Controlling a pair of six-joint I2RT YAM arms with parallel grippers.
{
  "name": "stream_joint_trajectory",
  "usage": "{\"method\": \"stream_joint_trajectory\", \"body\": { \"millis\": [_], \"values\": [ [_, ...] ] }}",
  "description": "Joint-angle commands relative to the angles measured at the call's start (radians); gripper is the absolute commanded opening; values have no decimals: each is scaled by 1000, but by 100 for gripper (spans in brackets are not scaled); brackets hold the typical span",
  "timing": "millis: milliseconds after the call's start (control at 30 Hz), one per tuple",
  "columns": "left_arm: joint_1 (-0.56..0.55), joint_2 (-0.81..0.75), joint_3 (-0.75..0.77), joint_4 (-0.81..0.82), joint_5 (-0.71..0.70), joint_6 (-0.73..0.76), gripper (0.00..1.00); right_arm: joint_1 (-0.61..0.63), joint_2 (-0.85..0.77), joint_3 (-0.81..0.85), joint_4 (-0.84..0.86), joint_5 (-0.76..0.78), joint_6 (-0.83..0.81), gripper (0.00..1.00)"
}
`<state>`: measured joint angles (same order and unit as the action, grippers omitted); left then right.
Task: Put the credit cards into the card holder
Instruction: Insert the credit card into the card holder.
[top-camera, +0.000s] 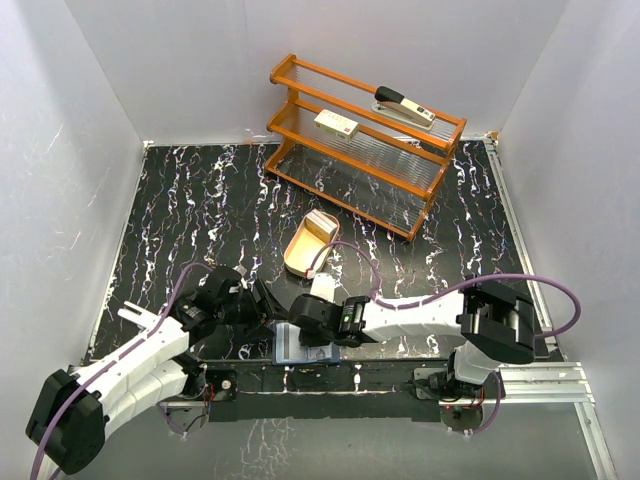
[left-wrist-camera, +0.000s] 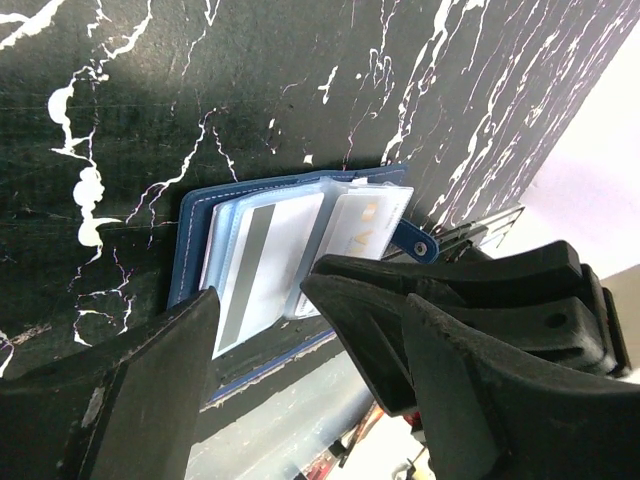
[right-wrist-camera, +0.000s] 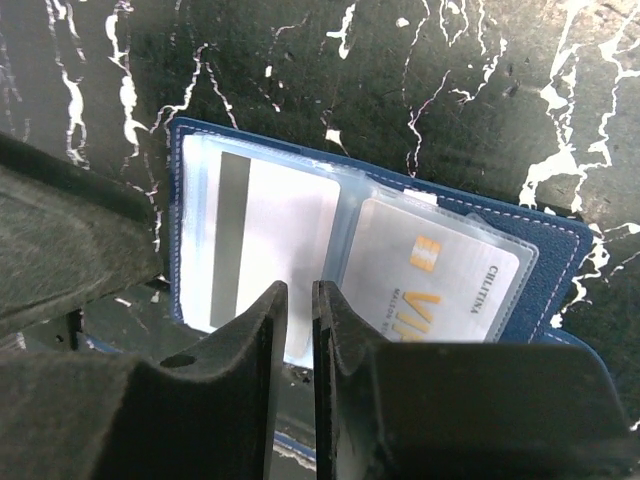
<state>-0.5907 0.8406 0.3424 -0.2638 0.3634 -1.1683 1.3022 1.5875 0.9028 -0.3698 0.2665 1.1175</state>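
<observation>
The card holder (top-camera: 288, 346) lies open near the table's front edge, navy outside with pale blue pockets. It also shows in the left wrist view (left-wrist-camera: 195, 255) and the right wrist view (right-wrist-camera: 545, 265). A whitish card with a grey stripe (right-wrist-camera: 275, 225) sits in its left pocket, sticking out at the near side (left-wrist-camera: 262, 262). A card with gold lettering (right-wrist-camera: 440, 275) sits in the right pocket (left-wrist-camera: 365, 225). My right gripper (right-wrist-camera: 300, 300) is shut to a thin slit, tips over the striped card. My left gripper (left-wrist-camera: 260, 335) is open beside the holder. Another pale card (top-camera: 320, 222) rests in the tan tray.
The tan oval tray (top-camera: 300, 252) lies mid-table behind the arms. An orange rack (top-camera: 365, 140) at the back carries a cream box with a red label (top-camera: 337, 124) and a stapler (top-camera: 405, 106). White walls close in three sides.
</observation>
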Motion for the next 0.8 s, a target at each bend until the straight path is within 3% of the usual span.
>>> {"method": "stream_joint_trajectory", "body": {
  "millis": [0,200,767],
  "values": [
    [5,-14,-20,33,60,-19,72,0,36,-16,61,13,-19,13],
    [6,-16,-14,23,48,0,73,0,42,-36,51,21,-18,0],
    [6,48,-43,138,66,32,73,0,43,-62,71,16,-14,0]
  ]
}}
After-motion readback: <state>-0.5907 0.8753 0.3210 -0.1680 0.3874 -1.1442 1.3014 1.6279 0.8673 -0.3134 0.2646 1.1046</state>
